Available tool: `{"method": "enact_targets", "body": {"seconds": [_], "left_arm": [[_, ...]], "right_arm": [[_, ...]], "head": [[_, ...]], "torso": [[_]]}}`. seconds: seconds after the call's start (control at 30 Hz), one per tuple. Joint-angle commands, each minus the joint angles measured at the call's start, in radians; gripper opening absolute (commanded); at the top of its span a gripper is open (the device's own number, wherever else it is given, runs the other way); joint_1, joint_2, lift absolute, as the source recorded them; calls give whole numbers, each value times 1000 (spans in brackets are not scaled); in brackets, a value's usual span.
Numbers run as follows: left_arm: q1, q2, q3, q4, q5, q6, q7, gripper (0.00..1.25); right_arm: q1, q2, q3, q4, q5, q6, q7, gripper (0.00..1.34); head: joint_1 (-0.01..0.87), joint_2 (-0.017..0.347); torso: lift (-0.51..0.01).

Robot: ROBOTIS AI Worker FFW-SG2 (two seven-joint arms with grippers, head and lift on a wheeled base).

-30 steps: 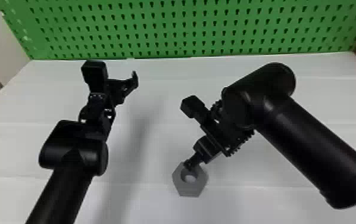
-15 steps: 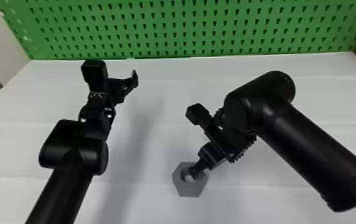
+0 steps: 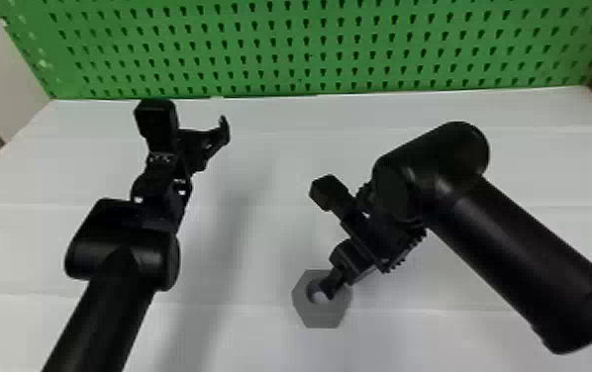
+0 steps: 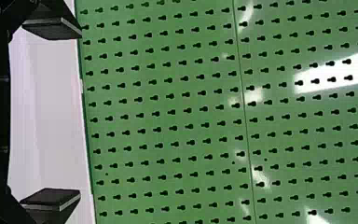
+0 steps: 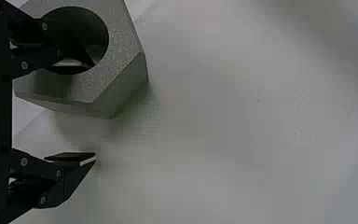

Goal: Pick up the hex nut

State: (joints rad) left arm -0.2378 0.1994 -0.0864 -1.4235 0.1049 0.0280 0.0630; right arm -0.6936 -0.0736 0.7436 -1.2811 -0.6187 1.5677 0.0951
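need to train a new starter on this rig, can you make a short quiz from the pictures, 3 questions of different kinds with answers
1. How does the hex nut lie on the table?
a) on its edge, leaning on the green board
b) flat, with its opening facing up
c) upside down on top of a box

2. True or false: the left gripper is open, with nothing between its fingers.

3. Fill in the missing word: one finger of the right gripper is at the nut's ____, while the other is outside the nut.

Key: 1 b; 2 true; 3 hole
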Motion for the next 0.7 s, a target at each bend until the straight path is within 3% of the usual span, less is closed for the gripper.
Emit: {"method": "enact_targets", "body": {"seconds": [0.0, 0.67], "left_arm": [[3, 0, 2, 0, 1, -2, 0, 1160], [8, 0, 4, 0, 2, -3, 0, 1160]], "right_arm": [[0, 0, -1, 0, 0, 4, 0, 319], [6, 0, -13, -10, 0, 4, 0, 279]], "head": [[785, 149], [785, 149]], "torso": [[-88], [-88]]}}
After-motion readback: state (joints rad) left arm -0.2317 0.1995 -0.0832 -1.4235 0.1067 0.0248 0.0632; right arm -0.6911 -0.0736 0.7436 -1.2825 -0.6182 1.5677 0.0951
